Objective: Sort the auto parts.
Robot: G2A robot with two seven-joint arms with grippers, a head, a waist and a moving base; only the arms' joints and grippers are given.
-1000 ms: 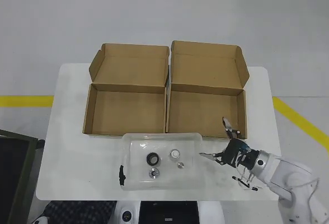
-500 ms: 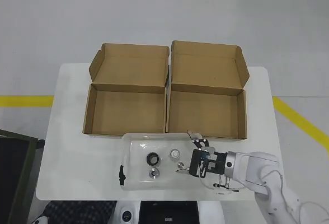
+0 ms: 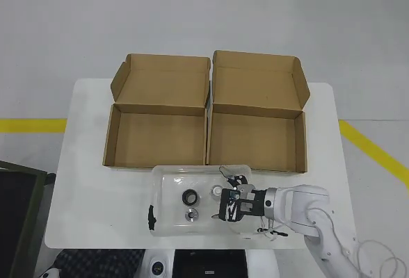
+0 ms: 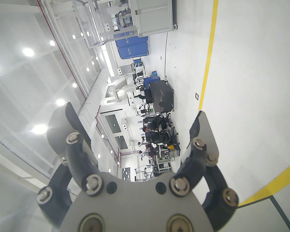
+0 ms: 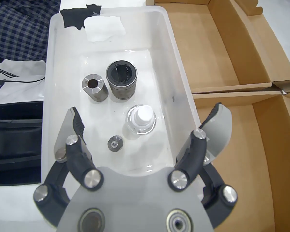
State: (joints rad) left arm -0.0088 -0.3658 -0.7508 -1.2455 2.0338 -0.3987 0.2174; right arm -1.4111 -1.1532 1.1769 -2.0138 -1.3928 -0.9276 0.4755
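Tabletop: a white tabletop (image 3: 86,174) carries all of the things below – clock directions are read in the top view, 12 o'clock pointing away from the robot.
Bin: a clear rectangular plastic bin (image 3: 164,171) (image 5: 178,56) stands at the 6 o'clock edge of the tabletop, with a scrap of black tape (image 3: 149,217) (image 5: 77,16) on its 8 o'clock corner.
Boxes: two open brown cardboard boxes stand side by side at 12 o'clock of the bin, the left box (image 3: 109,139) (image 5: 207,44) and the right box (image 3: 302,142) (image 5: 256,146), flaps raised at their far sides.
Bearing: a black-rimmed steel cylinder bearing (image 3: 189,197) (image 5: 121,79) stands upright near the bin's middle.
Collet: a grey metal collet with a dark bore (image 3: 191,215) (image 5: 94,87) stands just beside the bearing, at its 6 o'clock.
Bottle: a small clear bottle with a white cap (image 3: 218,190) (image 5: 142,119) stands at 2 o'clock of the bearing.
Stud: a small round metal stud (image 5: 115,143) lies near the bottle, on the side nearer the right gripper.
Right gripper: the right gripper (image 3: 220,194) (image 5: 146,109) hangs over the bin's 3 o'clock half – fingers spread wide and holding nothing, one above the bin floor, the other just outside the 12 o'clock wall.
Left gripper: the left gripper (image 4: 134,112) points out into the hall, fingers wide apart and empty.
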